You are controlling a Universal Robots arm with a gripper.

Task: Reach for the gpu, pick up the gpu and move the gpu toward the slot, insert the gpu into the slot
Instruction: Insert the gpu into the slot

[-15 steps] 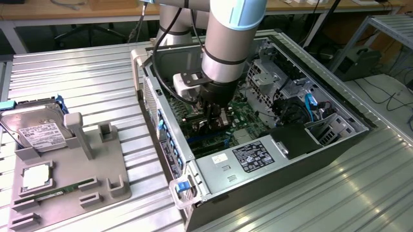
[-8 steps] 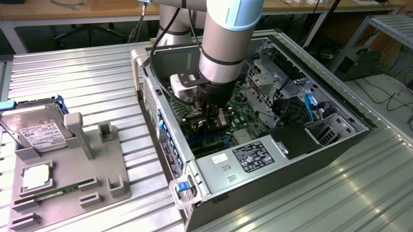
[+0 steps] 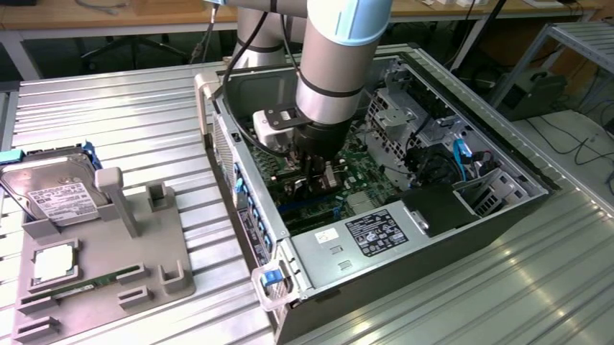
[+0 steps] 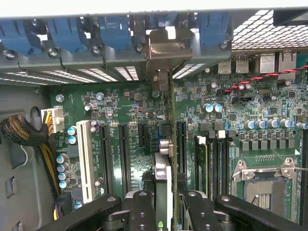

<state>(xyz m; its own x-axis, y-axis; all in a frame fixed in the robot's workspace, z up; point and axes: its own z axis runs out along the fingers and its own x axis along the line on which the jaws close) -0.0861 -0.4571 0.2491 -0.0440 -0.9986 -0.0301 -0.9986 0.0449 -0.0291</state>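
The gpu [image 4: 163,175] is standing on edge over the green motherboard [image 4: 130,108]. A sliver of the blue slot [image 4: 158,131] is showing just beside it. The gripper [image 4: 163,199] is pinching the card between partly closed fingers [image 4: 142,207]. Black slots [image 4: 124,154] and a white slot [image 4: 85,159] are lying alongside, and the open case [image 3: 499,154] is walling in the arm [image 3: 331,65].

The motherboard [image 4: 130,115] is green, with black slots [image 4: 123,154] and one white slot [image 4: 85,159]. Blue clips [image 4: 115,29] line the grey case [image 3: 384,273]. The fingers [image 4: 140,211] are black, the gpu [image 4: 163,185] silvery. The ribbed tabletop [image 3: 125,115] is silver.
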